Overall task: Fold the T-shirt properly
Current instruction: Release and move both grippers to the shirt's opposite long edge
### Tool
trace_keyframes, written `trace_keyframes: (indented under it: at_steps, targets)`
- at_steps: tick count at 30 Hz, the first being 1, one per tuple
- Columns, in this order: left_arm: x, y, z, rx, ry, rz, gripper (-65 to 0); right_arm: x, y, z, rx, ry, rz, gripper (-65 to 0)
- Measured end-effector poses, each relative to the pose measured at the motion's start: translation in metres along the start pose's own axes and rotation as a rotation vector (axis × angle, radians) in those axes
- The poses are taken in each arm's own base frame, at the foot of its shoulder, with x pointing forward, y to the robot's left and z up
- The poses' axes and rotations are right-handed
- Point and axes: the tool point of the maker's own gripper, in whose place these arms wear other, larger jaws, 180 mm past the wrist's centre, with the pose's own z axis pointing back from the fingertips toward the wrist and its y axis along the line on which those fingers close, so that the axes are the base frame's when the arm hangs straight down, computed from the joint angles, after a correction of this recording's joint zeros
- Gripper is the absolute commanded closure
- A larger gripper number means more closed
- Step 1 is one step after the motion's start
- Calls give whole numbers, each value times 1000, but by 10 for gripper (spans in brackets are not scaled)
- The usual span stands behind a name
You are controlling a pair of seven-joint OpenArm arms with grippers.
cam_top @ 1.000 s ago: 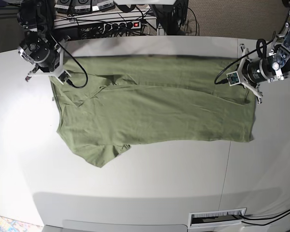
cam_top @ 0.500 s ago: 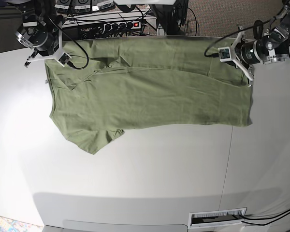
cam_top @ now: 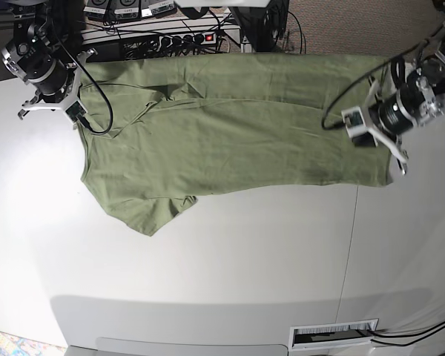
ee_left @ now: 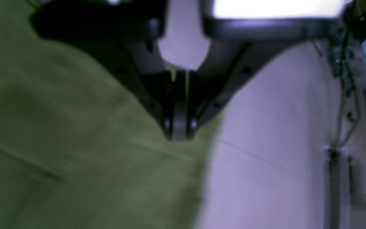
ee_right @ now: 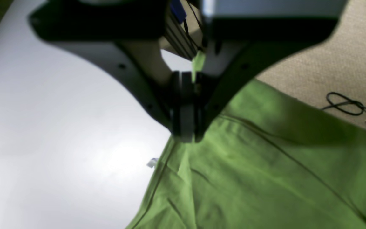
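At nine to ten o'clock of the base view, the right tool (cam_top: 76, 115) is seen shut and empty above the shoulder edge of the T-shirt (cam_top: 230, 137); in the right wrist view the jaws are closed with the green cloth below them. The T-shirt is spread lengthwise across the far half of the surface (cam_top: 208, 274), with its far edge draped over the twelve o'clock rim and one sleeve (cam_top: 152, 215) trailing loose toward seven o'clock. A power strip (cam_top: 185, 37) and cables are seen behind the surface at twelve o'clock. At three o'clock the left tool (cam_top: 397, 159) is closed and empty near the hem corner; in the left wrist view, which is blurred, the jaws are seen together with cloth below their tips.

Several risks can be judged from here. If only thin edges are gripped, the cloth could be pulled out of either tool when the arms are drawn further apart. The overhanging far edge could be dragged off the rim or snagged on the cables. The loose sleeve could be folded under crookedly, and an uneven fold would result if the two tools are not moved together.
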Motion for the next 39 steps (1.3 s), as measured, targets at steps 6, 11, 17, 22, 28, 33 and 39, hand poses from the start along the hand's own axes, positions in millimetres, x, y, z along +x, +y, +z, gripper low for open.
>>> trace_keyframes:
  at_steps: [6, 11, 17, 22, 28, 33, 39]
  targets:
    - [-42, 27, -32, 0, 28, 167, -178, 13, -12, -1, -30, -37, -4, 0]
    - [-62, 42, -50, -47, 33, 313, -243, 19, -17, -1, -46, -53, -6, -126]
    - [-89, 71, -55, -37, 36, 493, -265, 19, -17, -1, -45, -54, -5, -128]
    - [-108, 70, -57, -87, 35, 660, -271, 19, -17, -1, -45, -55, -5, -128]
    - [-95, 51, -69, -195, -30, 804, -271, 19, -17, -1, -44, -54, -4, -128]
    - [-95, 43, -72, -217, -7, 827, -271, 19, -17, -1, -44, -54, -4, -128]
    - [-84, 37, -80, -236, -30, 838, -270, 19, -17, -1, -44, -54, -4, -128]
